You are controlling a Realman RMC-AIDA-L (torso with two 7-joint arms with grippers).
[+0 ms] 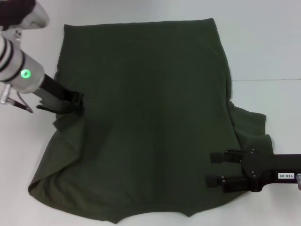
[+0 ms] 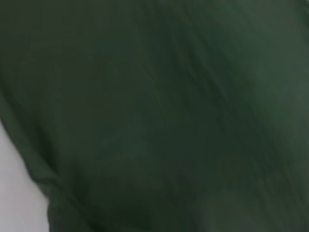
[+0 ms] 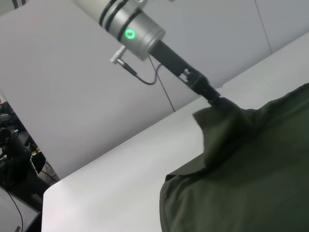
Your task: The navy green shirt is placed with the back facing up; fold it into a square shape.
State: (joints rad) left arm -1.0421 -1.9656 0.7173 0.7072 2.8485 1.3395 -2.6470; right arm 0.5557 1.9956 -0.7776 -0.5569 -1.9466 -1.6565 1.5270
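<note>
Pinching the navy green shirt (image 1: 146,117) at its nine-o'clock edge, the left gripper (image 1: 75,102) sat clamped on cloth. The right gripper (image 1: 217,168) hovered at four o'clock, fingers parted — untouched. Advice: lift evenly, fold toward centre.

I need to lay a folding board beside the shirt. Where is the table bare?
Bare table lies beyond the shirt to its right, above the right gripper. A narrower strip runs along the far edge. The left side is crowded: the left gripper sits at the shirt's edge there.
</note>
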